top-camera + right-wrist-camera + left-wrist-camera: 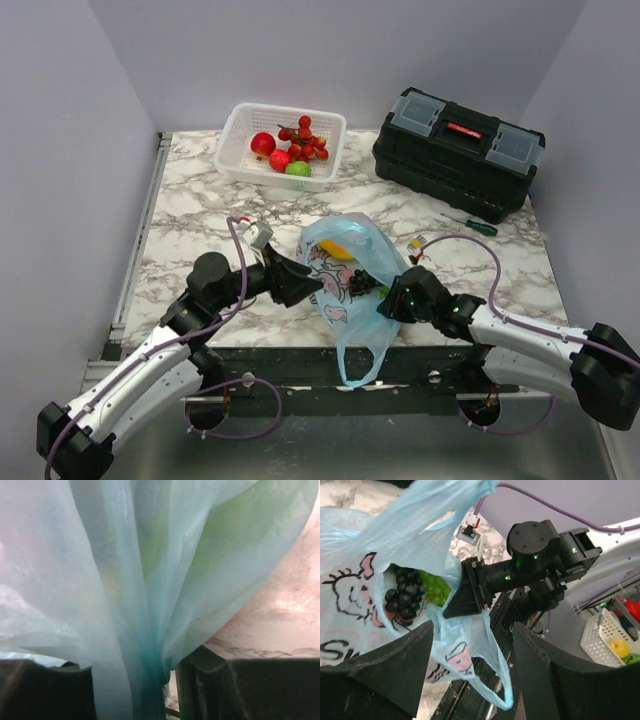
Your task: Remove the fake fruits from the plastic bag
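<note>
The light-blue plastic bag lies at the table's near edge, one loop handle hanging over it. Inside show a yellow-orange piece, a dark grape cluster and a green grape bunch. My left gripper is open at the bag's left side, the bag's lower fold and handle beyond its fingertips. My right gripper is at the bag's right edge. Bunched film hangs between its parted fingers, a small gap showing beside the right one.
A white lattice basket at the back holds a red apple, red berries and a light-green fruit. A black toolbox stands back right, a green-handled screwdriver in front of it. Another white basket sits below the table.
</note>
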You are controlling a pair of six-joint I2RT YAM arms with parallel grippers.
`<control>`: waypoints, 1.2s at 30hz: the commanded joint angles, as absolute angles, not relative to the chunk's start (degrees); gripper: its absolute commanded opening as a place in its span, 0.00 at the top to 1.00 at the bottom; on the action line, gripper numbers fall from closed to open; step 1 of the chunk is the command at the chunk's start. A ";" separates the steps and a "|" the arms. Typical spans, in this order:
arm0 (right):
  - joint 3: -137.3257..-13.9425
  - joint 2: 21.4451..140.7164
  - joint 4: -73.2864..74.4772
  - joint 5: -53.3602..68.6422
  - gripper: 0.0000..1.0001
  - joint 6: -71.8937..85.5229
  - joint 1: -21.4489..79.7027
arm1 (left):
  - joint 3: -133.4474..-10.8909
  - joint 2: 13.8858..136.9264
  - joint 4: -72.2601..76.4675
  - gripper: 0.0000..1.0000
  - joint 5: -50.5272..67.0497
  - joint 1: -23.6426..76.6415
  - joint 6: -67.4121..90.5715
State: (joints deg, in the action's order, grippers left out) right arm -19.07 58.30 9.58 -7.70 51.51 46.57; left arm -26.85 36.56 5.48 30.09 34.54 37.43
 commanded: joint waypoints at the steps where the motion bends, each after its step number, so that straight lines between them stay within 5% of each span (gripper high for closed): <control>1: -17.84 56.69 10.72 -10.25 0.48 52.11 46.85 | -23.04 36.52 16.07 0.37 22.92 43.85 30.68; 3: -17.62 56.35 10.96 -10.11 0.37 52.51 46.85 | -23.70 38.74 17.03 0.37 19.88 48.52 28.00; 6: -17.45 55.68 11.73 -9.87 0.38 53.39 46.85 | -27.81 44.17 13.90 0.38 15.09 55.62 21.01; 16: -14.94 49.76 17.21 -9.91 0.64 59.50 46.85 | -35.80 63.02 17.02 0.42 7.85 63.71 13.19; 24: -14.74 51.56 15.09 -10.10 0.84 58.74 46.85 | -44.74 77.32 12.36 0.61 3.48 65.25 10.90; 36: -14.86 51.36 14.52 -9.93 0.88 58.02 46.85 | -53.73 91.17 1.54 0.69 -3.25 65.46 13.41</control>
